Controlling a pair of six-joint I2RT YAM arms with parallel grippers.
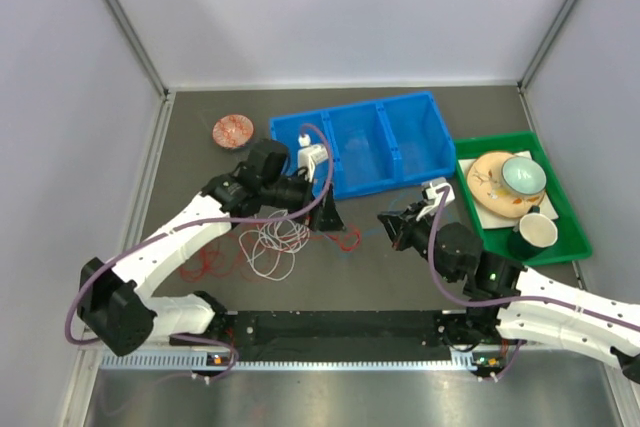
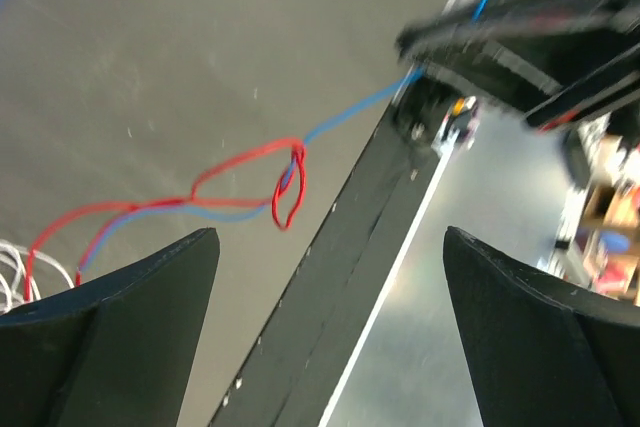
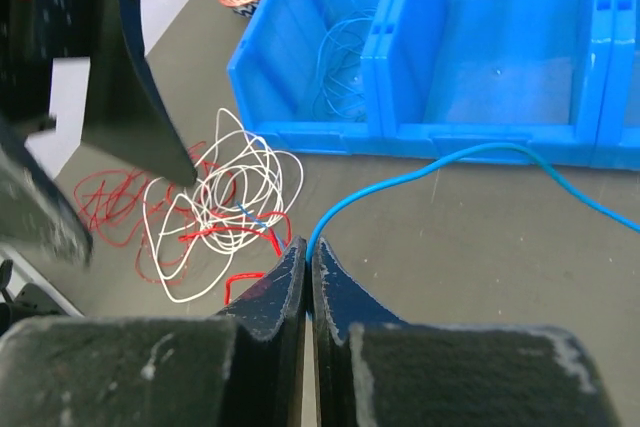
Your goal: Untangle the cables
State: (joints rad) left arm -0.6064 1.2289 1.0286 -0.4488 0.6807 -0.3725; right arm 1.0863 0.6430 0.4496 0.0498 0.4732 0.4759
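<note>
Now: R claw (image 3: 310,247) pinching blue cable (image 3: 420,172); L claw (image 2: 330,237) wide, empty.
Best pull slow: red cable (image 2: 290,187) looks knotted on blue.

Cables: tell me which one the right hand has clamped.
The blue cable arcing in front of the bin; it runs into the shut right hand. The white cable and red cable lie loose on the table, ungripped.

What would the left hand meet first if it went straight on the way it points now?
Probably the black rail, centred ahead of the open left hand. The red-blue cable knot lies left of that line; depth is unclear.
</note>
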